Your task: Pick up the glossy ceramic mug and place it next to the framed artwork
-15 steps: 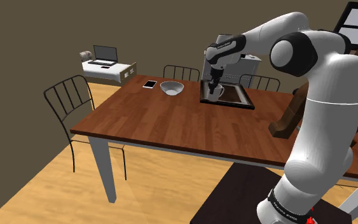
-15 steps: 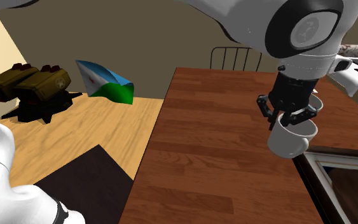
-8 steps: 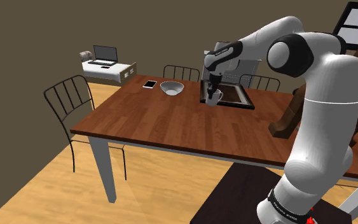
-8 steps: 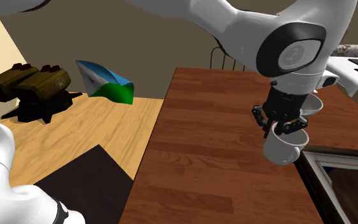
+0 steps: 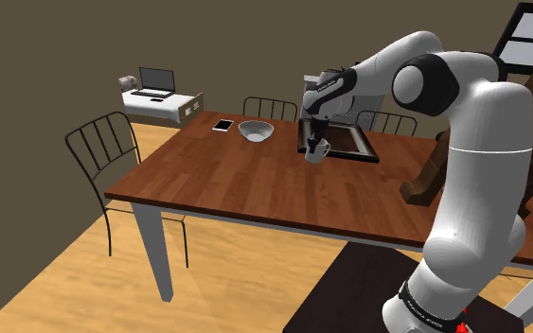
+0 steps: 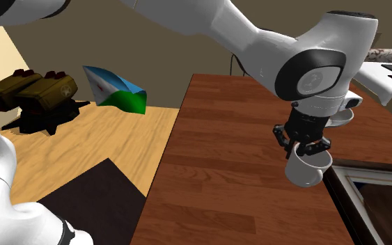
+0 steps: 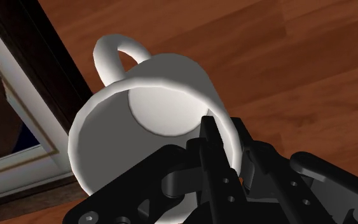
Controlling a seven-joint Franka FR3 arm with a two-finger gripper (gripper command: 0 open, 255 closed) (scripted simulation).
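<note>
As the gripper (image 6: 304, 145) clasped the tilted white mug (image 6: 306, 169) by its rim, close over the table (image 6: 222, 146) just beside the framed artwork (image 5: 349, 144), on its near side in the shoulder view, levelling it before release seemed wise.

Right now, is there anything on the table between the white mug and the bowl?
No, nothing. In the shoulder view, just bare brown table lies between the bowl and the white mug that the claw holds.

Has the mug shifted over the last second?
Yes. Clasped by the gripper, the white mug has sunk toward the wooden table, drifting off the framed picture's edge.
</note>
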